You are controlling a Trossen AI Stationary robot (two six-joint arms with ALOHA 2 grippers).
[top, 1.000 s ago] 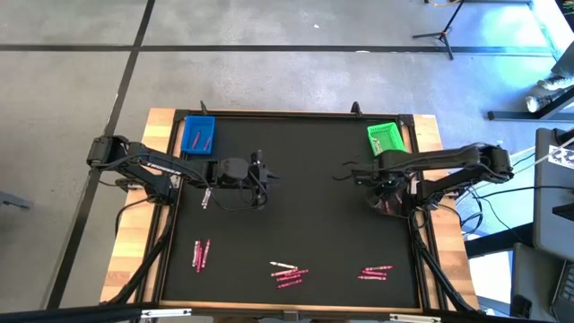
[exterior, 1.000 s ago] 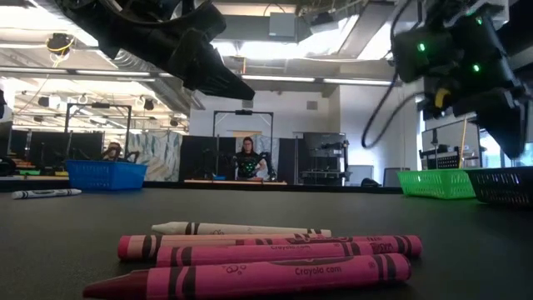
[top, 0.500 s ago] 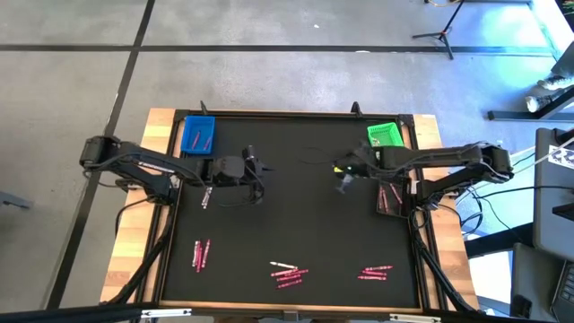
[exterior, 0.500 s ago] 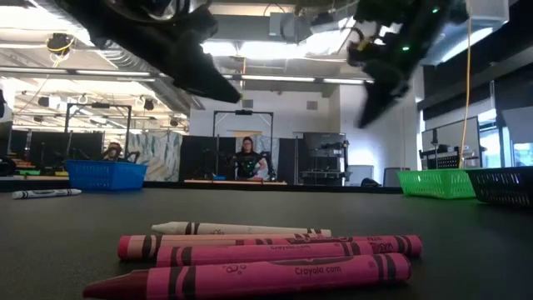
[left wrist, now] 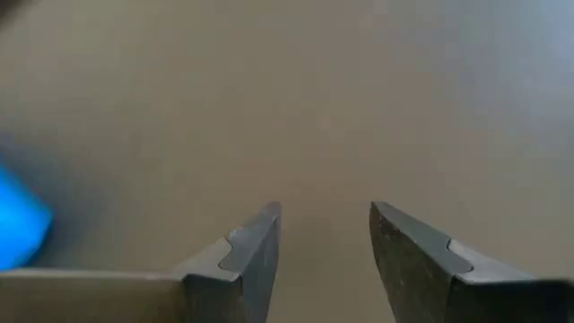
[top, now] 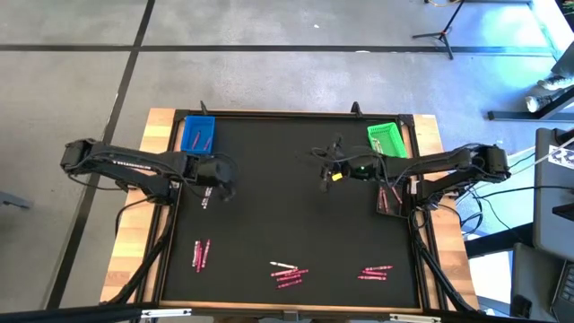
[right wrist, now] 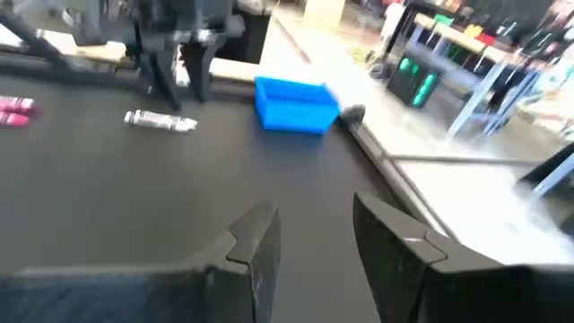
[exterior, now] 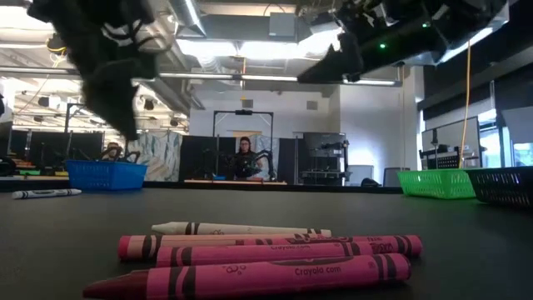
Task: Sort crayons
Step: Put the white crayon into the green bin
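I find my left gripper [top: 215, 176] parted and empty beside the lone pale crayon [top: 204, 198], presumably its target, while my right gripper [top: 328, 170], likewise parted and empty, hangs mid-desk [top: 296, 224].

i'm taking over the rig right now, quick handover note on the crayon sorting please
Left gripper: open, empty, above the lone pale crayon near the blue tray.
Right gripper: open, empty, over the mat's middle, by the green tray.
Done: some crayons lie in the blue tray and in the dark tray.
Left: three pink clusters along the near edge, left, middle, right.
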